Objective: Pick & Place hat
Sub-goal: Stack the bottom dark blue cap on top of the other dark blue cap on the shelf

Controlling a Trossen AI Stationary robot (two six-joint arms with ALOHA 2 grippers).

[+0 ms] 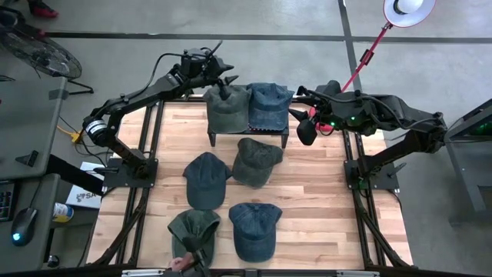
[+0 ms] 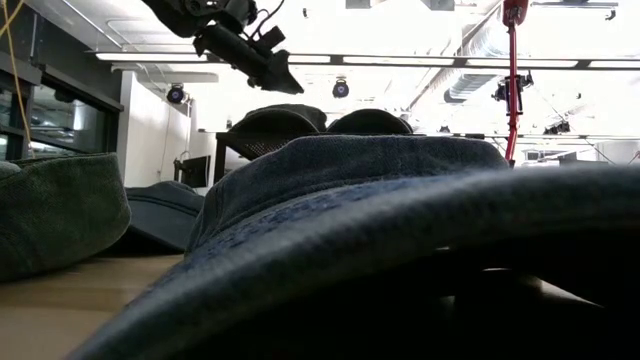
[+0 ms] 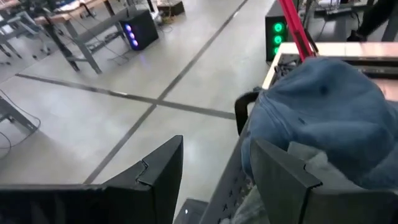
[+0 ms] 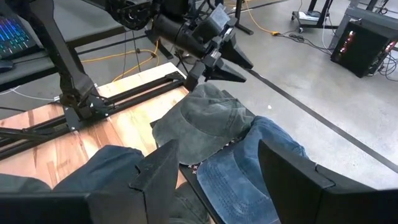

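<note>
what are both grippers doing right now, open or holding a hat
Left gripper: open, holding nothing, just above the grey-green fabric cap on the dark rack.
Right gripper: open, holding nothing, beside the rack.

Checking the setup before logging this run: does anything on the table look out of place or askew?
A hand shows at the table's near edge, touching the green cap. Otherwise nothing stands out: two caps sit on the rack, four lie on the table.

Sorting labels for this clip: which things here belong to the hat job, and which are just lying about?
Job: green hat and blue hat on the rack; four hats on the table; left gripper, right gripper.
Lying about: lamp, computer mouse.
</note>
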